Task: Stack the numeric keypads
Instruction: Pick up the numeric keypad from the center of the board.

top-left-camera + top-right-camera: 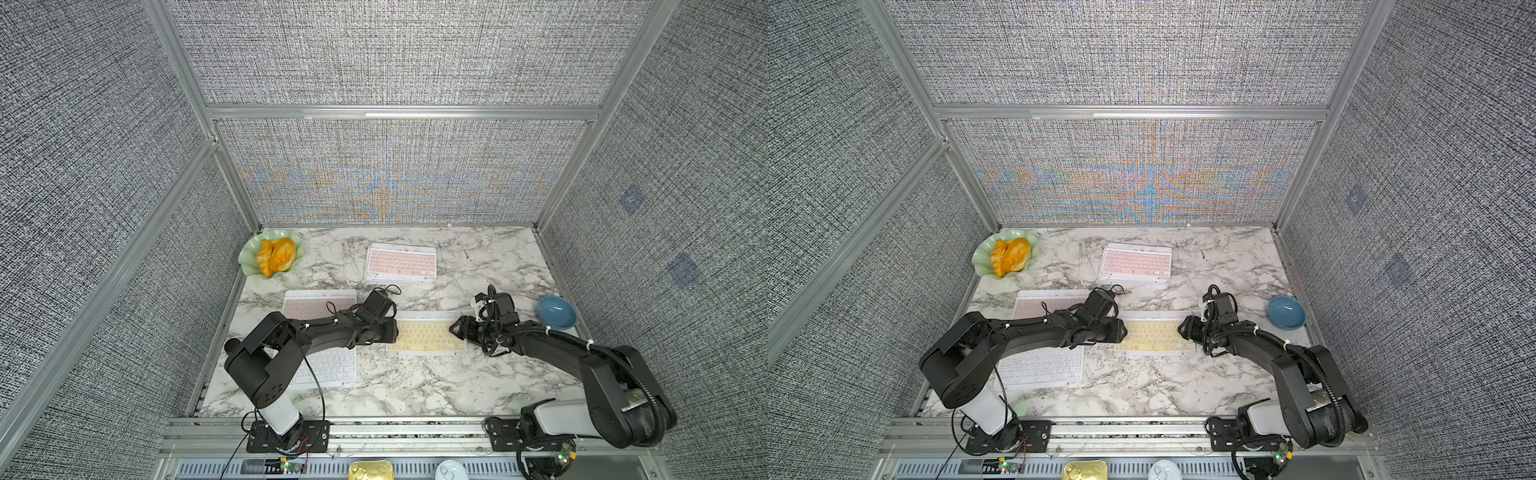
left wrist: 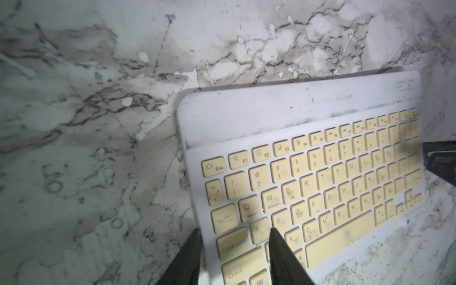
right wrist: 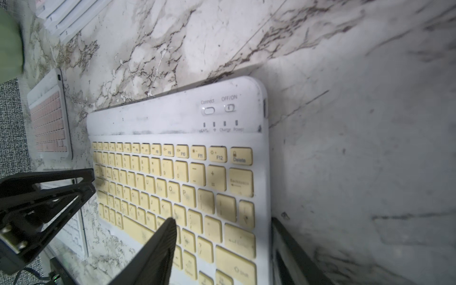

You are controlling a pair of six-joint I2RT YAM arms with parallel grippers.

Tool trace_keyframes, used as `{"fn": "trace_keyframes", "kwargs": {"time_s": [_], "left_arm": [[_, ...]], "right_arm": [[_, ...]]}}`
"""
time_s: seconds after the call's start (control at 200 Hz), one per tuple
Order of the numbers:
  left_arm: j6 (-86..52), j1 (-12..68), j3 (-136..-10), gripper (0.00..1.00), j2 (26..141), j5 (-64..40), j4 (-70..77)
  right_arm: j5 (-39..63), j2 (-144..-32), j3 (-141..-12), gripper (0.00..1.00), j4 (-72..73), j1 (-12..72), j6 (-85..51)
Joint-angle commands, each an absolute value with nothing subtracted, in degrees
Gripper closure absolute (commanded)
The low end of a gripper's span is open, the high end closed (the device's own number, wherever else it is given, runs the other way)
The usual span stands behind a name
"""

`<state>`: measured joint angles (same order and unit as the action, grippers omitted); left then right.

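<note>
A yellow-keyed keypad [image 1: 426, 334] [image 1: 1154, 336] lies in the middle of the marble table. My left gripper [image 1: 395, 328] [image 2: 234, 233] is open astride its left end, one finger over the keys and one outside the edge. At the right end my right gripper [image 1: 453, 328] [image 3: 224, 222] straddles the edge with its jaws apart. A stack of keypads with a pink one on top [image 1: 401, 263] sits at the back. Another pink keypad [image 1: 318, 303] and a white keypad [image 1: 328, 368] lie at the left, partly hidden under my left arm.
A green plate [image 1: 249, 257] holding croissants [image 1: 276, 255] stands in the back left corner. A blue bowl [image 1: 557, 312] sits by the right wall, just behind my right arm. Grey fabric walls enclose the table on three sides.
</note>
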<state>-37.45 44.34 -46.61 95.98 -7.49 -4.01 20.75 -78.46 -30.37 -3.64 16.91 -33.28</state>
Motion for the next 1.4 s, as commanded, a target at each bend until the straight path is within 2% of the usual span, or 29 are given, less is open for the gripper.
{"fn": "trace_keyframes", "kwargs": {"time_s": [0.0, 1.396], "left_arm": [[-37.2, 44.6, -46.8, 0.54, 96.4, -8.5, -3.3], [-37.0, 44.7, -46.1, 0.54, 97.6, -9.0, -2.3]], "right_arm": [[24.6, -77.9, -30.3, 0.38, -3.6, 17.0, -35.6], [29.9, -67.3, -28.4, 0.38, -6.6, 16.0, -37.6]]}}
